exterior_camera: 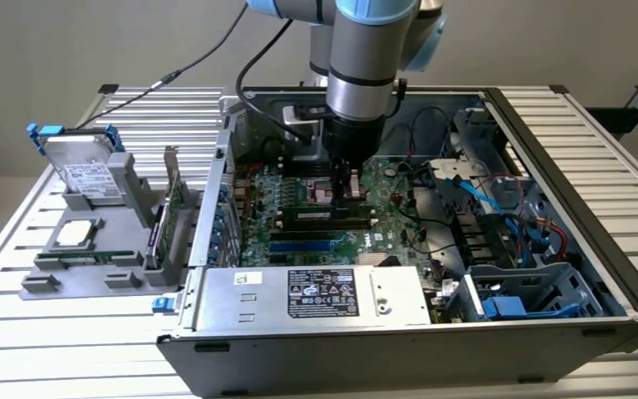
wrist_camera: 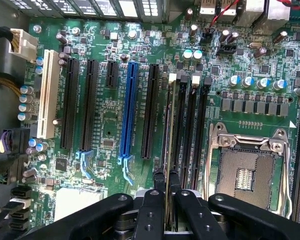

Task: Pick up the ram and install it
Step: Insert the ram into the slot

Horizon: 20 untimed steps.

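The slatted counter (exterior_camera: 64, 332) carries an open computer case (exterior_camera: 618, 274), and the arm reaches down into it over the green motherboard (wrist_camera: 110, 115). What worries me from here is alignment. The black memory slots (wrist_camera: 197, 130) sit close together, just beside the bare processor socket (wrist_camera: 245, 175). If the stick goes down tilted or off its groove, I'd guess it could jam on a slot wall, miss the end latches, or strain the board under a push. The claw (wrist_camera: 167, 182) is closed on the ram (wrist_camera: 170, 125), its two fingers pinching the thin board from either side. The ram stands on edge between them, in line with one of those slots. Whether it is already seated I can't tell.
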Each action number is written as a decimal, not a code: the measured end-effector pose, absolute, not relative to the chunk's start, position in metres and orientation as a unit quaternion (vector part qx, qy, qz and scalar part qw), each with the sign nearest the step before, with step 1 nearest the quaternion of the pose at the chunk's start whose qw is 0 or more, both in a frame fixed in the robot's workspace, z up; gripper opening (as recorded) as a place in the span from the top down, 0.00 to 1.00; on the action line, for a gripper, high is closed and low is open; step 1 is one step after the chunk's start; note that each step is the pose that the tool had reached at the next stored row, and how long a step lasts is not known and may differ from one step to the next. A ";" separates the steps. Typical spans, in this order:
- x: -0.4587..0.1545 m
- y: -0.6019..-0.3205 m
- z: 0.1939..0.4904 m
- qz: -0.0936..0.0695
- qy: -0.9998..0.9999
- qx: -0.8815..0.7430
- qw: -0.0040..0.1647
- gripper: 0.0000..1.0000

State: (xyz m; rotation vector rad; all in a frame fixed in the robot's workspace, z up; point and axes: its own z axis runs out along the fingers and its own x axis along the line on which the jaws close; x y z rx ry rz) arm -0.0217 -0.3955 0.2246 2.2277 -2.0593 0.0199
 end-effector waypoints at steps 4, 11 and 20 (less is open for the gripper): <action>-0.022 -0.395 0.224 0.007 -0.679 0.733 0.054 0.86; -0.022 -0.395 0.222 0.007 -0.681 0.730 0.054 0.86; -0.022 -0.395 0.222 0.006 -0.684 0.727 0.054 0.86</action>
